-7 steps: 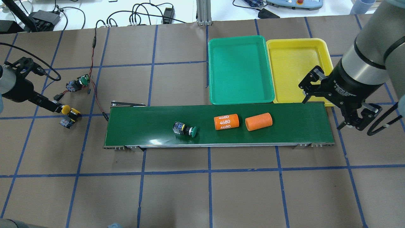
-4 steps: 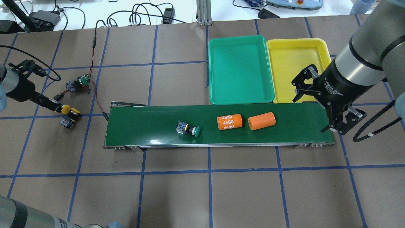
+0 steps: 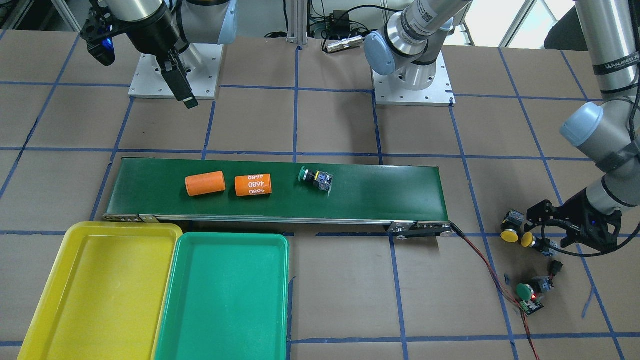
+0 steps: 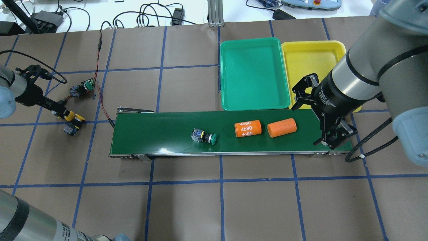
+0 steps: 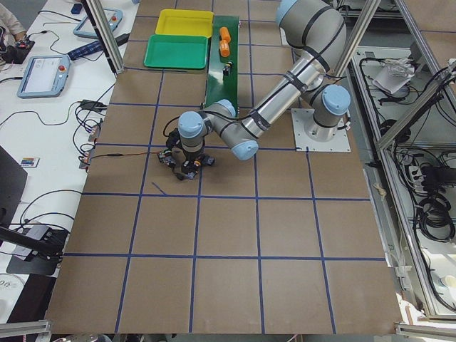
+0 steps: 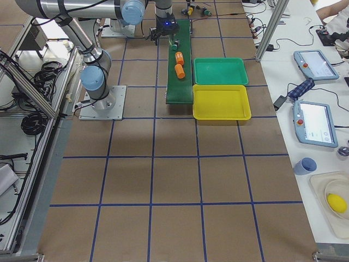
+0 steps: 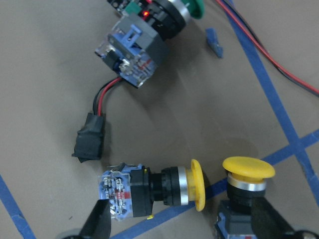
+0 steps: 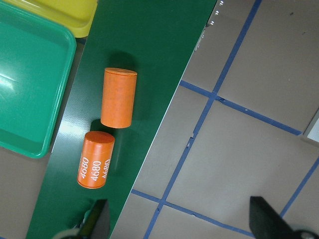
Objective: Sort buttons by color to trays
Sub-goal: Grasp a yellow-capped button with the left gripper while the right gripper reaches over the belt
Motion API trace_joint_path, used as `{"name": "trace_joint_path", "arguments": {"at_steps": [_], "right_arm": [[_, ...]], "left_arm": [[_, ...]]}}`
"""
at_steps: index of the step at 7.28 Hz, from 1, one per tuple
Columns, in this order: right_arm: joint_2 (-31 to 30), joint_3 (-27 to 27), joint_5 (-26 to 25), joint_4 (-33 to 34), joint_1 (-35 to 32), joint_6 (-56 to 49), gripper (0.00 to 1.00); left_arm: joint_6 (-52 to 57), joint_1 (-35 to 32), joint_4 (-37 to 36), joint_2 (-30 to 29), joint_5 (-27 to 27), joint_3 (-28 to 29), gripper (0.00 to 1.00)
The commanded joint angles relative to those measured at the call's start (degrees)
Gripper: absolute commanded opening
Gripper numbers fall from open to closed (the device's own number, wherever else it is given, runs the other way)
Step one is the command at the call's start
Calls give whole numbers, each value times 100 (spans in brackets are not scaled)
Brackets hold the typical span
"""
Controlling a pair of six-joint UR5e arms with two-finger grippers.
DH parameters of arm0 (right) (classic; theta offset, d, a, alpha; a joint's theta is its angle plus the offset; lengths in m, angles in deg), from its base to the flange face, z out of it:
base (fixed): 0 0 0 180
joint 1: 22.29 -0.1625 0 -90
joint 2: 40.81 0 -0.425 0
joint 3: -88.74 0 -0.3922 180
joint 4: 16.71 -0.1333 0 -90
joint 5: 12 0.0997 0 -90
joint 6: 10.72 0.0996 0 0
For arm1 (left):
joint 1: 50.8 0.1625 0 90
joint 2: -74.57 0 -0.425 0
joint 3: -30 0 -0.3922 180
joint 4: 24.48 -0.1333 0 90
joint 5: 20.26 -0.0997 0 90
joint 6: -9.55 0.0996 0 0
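Item: conveyor belt (image 4: 160, 134), evidently running, since its load has shifted toward the tray end within the last second. The green button on the belt (image 4: 204, 136) lies on its side about mid-belt, with the marked orange cylinder (image 4: 247, 128) and the plain orange cylinder (image 4: 282, 127) ahead of it. Item: right gripper (image 8: 183, 221), jaws spread wide and empty, has swung in from beyond the belt's end to hang over that end, just past the plain cylinder (the cylinders are no part of the sort; the button behind them is). Item: left gripper (image 7: 184, 221), released, low over the table off the belt's other end, has come down and moved sideways. One lying yellow button (image 7: 154, 186) sits between its fingers, the other just beside, partly behind one finger. Item: second green button (image 4: 87, 85), on the table near these, wired. Item: green tray (image 4: 254, 75) and yellow tray (image 4: 311, 60), side by side behind the belt, both bare. Reading: nothing sorted yet. The right arm looks set to intercept the arriving green button, the left to lift a yellow one.
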Motion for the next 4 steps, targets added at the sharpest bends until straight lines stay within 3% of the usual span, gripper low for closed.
{"name": "trace_joint_path", "arguments": {"at_steps": [1,3,4], "right_arm": [[11,339,-40,586,-284,657,100],[28,437,-31,736,-355,922,100],[133,437,-40,849,-373,1289,100]], "left_arm": [[-401,-16,-56,162,8,-567,100],[-358,-16,-389,242,-9,-922,97],[-358,-16,-391,242,-9,-975,88]]}}
